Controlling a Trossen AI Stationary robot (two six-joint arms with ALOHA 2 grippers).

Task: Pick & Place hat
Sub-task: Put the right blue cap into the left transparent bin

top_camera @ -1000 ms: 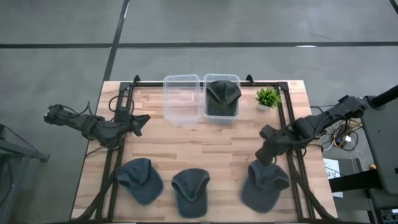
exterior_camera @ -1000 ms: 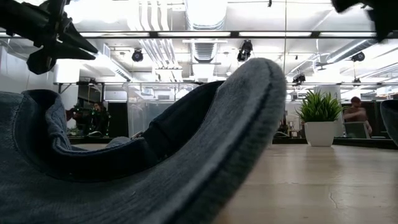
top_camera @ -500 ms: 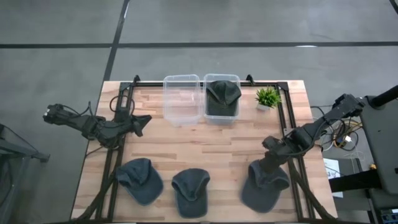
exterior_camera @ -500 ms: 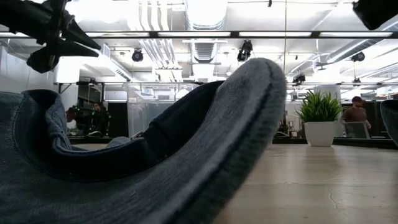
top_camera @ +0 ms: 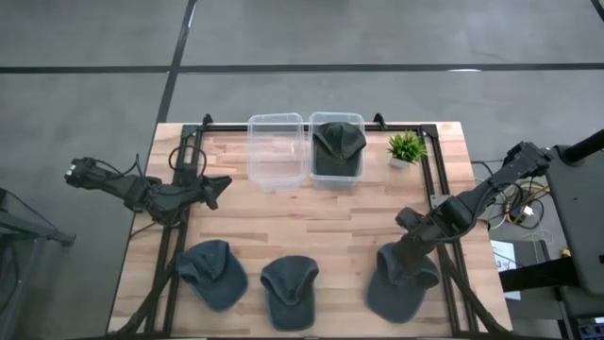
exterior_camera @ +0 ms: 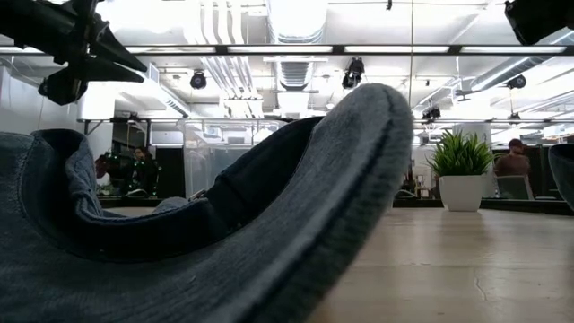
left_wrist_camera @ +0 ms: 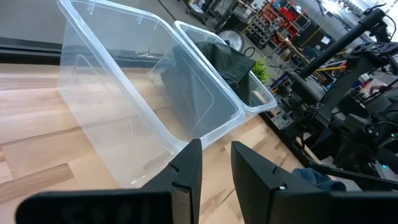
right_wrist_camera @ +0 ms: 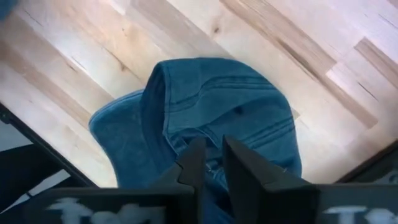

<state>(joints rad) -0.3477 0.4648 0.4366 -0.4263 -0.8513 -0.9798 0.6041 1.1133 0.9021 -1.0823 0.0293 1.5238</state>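
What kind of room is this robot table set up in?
Probably a workshop or lab in an industrial building. Exposed ducts and pipes run under the ceiling, shelves of stored parts stand behind the wooden table, and a person sits at a desk in the background.

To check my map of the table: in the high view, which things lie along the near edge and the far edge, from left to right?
Near edge: left hat → middle hat → right hat, with the right gripper over it. Far edge: empty bin → bin with hat → plant.

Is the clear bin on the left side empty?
Yes, the high view shows the left clear bin holding nothing, while the bin beside it holds a dark hat.
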